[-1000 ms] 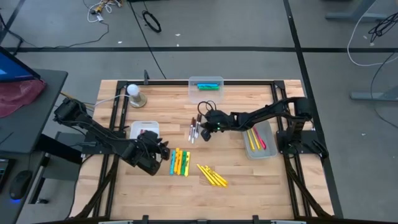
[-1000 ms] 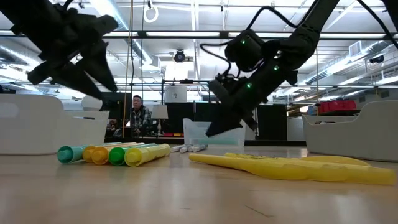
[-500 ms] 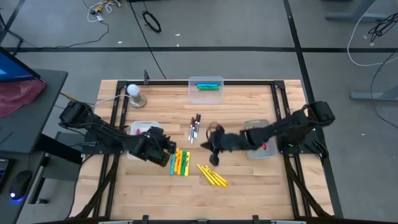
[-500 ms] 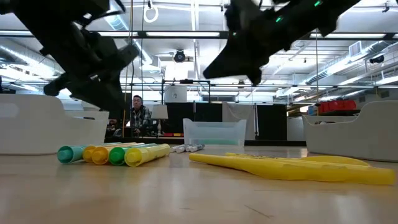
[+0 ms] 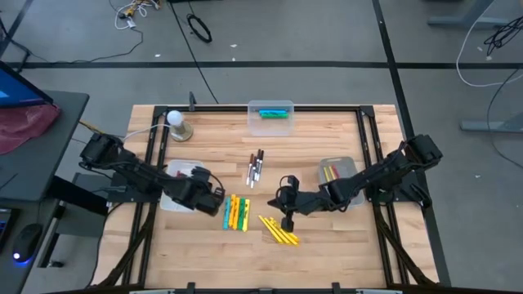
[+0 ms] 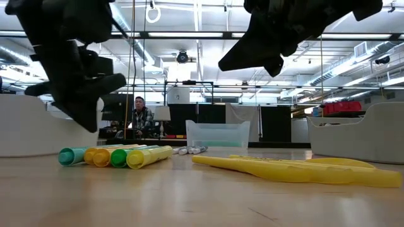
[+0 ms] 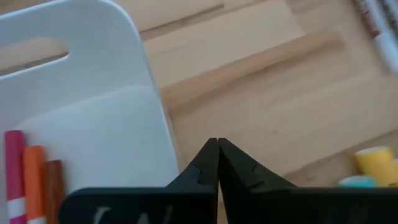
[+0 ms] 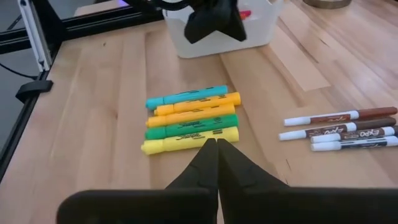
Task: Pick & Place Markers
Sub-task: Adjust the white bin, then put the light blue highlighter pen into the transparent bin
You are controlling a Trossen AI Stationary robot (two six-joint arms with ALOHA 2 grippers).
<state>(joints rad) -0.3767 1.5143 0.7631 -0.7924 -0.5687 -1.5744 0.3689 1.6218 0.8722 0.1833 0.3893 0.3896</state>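
Since the earlier frame the right tool (image 5: pixel 286 202) has left the thin white markers (image 5: pixel 255 167) near the counter's middle and come toward the front, now above the slim yellow markers (image 5: pixel 279 230); the left tool (image 5: pixel 214 196) has come lower between the chunky markers (image 5: pixel 236 212) and the left white bin (image 5: pixel 168 173), its fingers having come together; both tools now show fingers pressed together with nothing between them, as each wrist view confirms

Markers: chunky set lies side by side on the wooden counter (image 5: pixel 327 237), teal, orange, green and yellow; slim yellow group lies just right of it, toward the front; thin white markers, dark-capped, lie loose farther back; left white bin holds a pink, an orange and a brown marker (image 7: pixel 31 180); the right bin (image 5: pixel 355 166) holds yellow and red markers (image 5: pixel 330 173); a clear bin (image 5: pixel 270 115) at the far edge holds a green one

Also noted: a round lamp-like item (image 5: pixel 177 124) at the far left corner; a person (image 6: pixel 140 117) in the room beyond, seen in the low view
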